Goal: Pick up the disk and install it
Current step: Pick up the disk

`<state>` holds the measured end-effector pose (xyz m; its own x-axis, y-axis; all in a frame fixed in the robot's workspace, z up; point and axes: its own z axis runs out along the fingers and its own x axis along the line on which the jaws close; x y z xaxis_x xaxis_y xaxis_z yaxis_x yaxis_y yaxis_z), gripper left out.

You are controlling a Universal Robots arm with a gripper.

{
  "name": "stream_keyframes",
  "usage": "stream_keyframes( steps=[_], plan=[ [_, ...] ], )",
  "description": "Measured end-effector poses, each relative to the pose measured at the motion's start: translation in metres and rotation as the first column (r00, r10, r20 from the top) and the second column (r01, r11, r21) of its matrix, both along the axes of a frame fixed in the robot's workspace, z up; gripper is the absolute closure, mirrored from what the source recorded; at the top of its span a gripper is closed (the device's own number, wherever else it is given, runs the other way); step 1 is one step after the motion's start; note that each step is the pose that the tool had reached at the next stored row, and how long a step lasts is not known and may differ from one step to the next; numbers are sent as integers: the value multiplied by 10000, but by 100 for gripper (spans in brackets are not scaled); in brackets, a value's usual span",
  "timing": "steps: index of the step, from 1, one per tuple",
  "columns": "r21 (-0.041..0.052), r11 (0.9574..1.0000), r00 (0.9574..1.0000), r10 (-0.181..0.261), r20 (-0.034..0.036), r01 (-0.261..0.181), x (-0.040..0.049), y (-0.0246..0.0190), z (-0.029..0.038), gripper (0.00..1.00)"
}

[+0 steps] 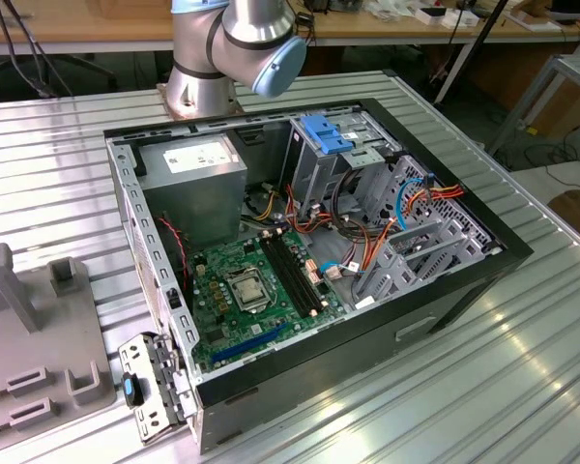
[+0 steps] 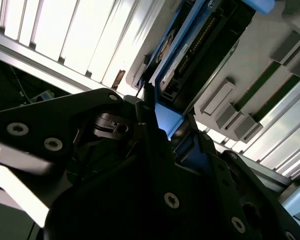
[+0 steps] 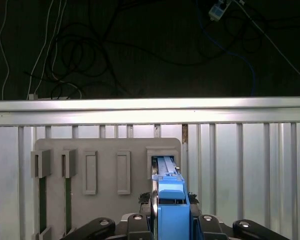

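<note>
1. Jaws closed on the disk [image 3: 172,210], the black fingers [image 3: 153,202] pressing the blue carrier from both sides; it also shows in the second wrist view [image 2: 167,120].
2. Disk stands on edge, its far end in an end pocket of the grey holder plate [image 3: 105,150].
3. Holder plate lies on the ribbed metal desk [image 3: 240,165], at the exterior view's left [image 1: 39,348], beside the open computer case [image 1: 503,253].
4. Inside the case are a green motherboard [image 1: 242,290], a grey box with a white label [image 1: 198,184] and a blue latch [image 1: 327,132].
5. Arm's base [image 1: 237,48] stands behind the case.
</note>
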<state>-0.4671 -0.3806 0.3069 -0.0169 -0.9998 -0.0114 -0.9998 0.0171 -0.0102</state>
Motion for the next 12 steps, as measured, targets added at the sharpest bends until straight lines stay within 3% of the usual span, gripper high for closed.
stream_keyframes(
  steps=[6,12],
  plan=[
    [-1,10000,10000,0,-3,0,0,0,55,63],
    [-1,10000,10000,0,-2,0,0,0,162,63]
  ],
)
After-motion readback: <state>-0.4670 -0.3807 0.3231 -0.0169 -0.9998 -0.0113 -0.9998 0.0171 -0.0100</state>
